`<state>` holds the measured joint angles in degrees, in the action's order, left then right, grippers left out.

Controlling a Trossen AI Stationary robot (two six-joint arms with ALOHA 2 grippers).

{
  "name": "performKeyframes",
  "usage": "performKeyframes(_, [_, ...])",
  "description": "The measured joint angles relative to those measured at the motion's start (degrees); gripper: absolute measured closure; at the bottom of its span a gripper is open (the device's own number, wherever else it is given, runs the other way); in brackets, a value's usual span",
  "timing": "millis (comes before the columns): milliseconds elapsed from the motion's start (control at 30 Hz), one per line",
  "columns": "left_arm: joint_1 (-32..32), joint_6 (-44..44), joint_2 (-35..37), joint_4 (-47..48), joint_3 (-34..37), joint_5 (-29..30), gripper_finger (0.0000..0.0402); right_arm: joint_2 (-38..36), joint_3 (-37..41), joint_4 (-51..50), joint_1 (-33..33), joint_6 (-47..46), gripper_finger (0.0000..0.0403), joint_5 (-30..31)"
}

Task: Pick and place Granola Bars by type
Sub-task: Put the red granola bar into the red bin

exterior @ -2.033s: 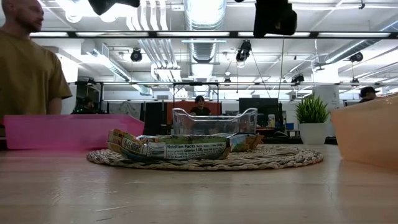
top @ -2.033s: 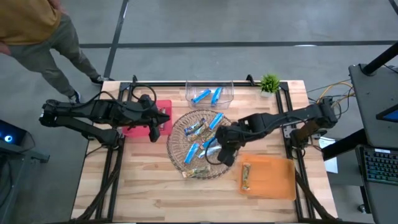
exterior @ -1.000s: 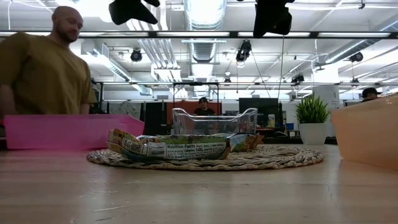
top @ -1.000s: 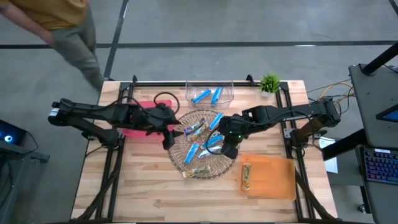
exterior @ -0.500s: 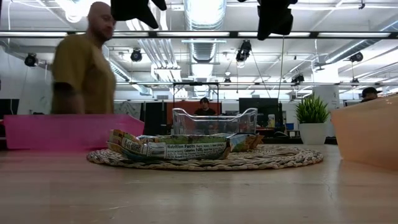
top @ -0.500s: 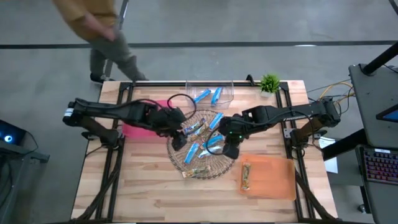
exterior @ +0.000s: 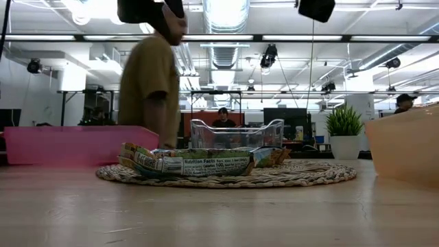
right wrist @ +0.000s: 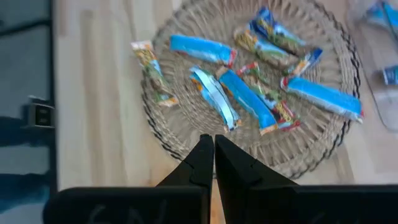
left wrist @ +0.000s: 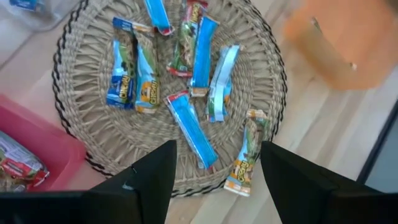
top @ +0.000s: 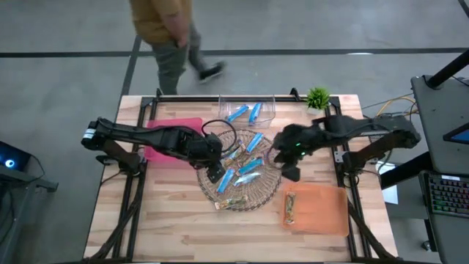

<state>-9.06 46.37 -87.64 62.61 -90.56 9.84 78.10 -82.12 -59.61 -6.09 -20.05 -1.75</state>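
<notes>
Several granola bars lie flat on the round wicker tray (top: 258, 205) at the table's middle: blue ones (top: 227, 178), a multicoloured one (top: 229, 152) and a brownish-green one (top: 233, 203). My left gripper (top: 215, 174) hangs open above the tray's left part, pointing steeply down. In the left wrist view, a blue bar (left wrist: 193, 130) lies ahead of the left gripper (left wrist: 214, 186), untouched. My right gripper (top: 291, 174) hangs shut and empty above the tray's right rim. The right wrist view shows nothing between the closed fingers of the right gripper (right wrist: 213, 162), with the bars (right wrist: 249, 99) beyond them.
A clear bin (top: 247, 110) with two blue bars stands at the far edge. To the left is a pink bin (top: 172, 139) holding a bar (left wrist: 18, 165). An orange bin (top: 319, 209) with one bar (top: 290, 207) sits near right. A small plant (top: 317, 97) stands far right. A person (top: 165, 29) walks behind the table.
My left gripper has gone toward the table's right from the pink bin to over the tray's left part, rolling and tipping further down, and has opened. My right gripper, still shut, has risen and drawn back from over the tray toward the right edge. The bars have not moved.
</notes>
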Motion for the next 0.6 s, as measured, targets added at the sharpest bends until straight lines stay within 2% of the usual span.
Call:
performKeyframes(100, [-0.3, 2.6, 0.0, -0.6, 0.1, 1.7, 0.0186, -4.7, 3.1, 2.2, 0.7, 0.7, 0.0394, -2.9])
performKeyframes(333, [-1.1, 8.2, -2.8, -1.7, 0.1, 2.2, 0.0186, -13.0, 9.9, 2.8, 2.1, -2.0, 0.0394, -2.7])
performKeyframes(600, [-1.3, 17.6, -8.1, -1.7, -0.2, -0.1, 0.0186, -16.6, 14.3, 2.9, 4.0, -4.3, 0.0394, -2.6])
